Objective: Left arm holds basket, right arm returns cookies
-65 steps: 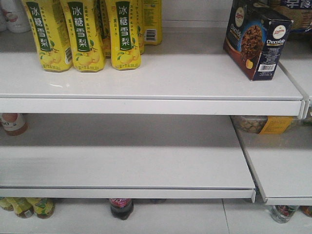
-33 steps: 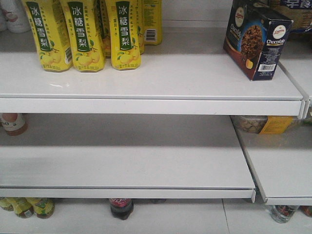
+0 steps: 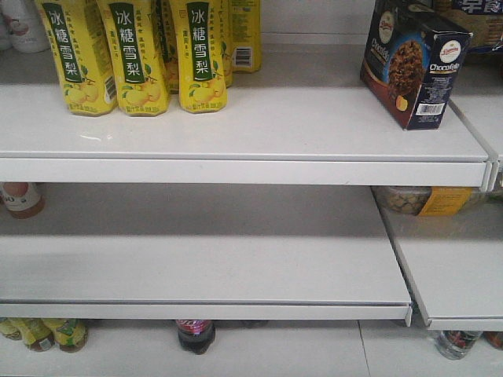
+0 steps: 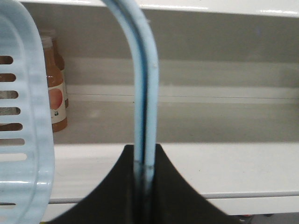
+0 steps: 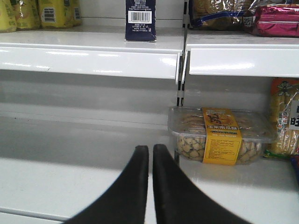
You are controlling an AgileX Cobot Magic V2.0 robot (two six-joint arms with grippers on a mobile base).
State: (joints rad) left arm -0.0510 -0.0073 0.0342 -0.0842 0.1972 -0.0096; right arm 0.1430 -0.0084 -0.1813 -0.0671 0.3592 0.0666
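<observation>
**Cookies on the shelf, basket in my left claw**

My left gripper (image 4: 145, 179) is clamped on the flat loop handle (image 4: 142, 79) of the basket (image 4: 23, 135). The pale blue strap rises straight up out of the pinch, and the slotted side of the basket hangs at the left edge of my wrist view. I grip the handle rather than the wall, I judge, so the basket hangs level and out of the way while my other arm works.

My right gripper (image 5: 150, 186) holds nothing. Its two black fingers are drawn together with only a thin slit between them. It points at the middle shelf (image 5: 60, 186), well below and nearer than the box.

The cookies (image 3: 413, 63) stand upright on the top shelf (image 3: 236, 129), at its right end, near the front edge and just beside the divider. From the front view the box is turned at an angle, picture face to the left and barcode side toward me. In the right wrist view only that barcode end (image 5: 140, 18) shows, far and high. Yellow drink bottles (image 3: 134, 55) stand well apart at the far left of the same shelf.

With the box standing free, I take the return as done. I cannot tell from these views whether it sits square to its neighbours behind.
</observation>
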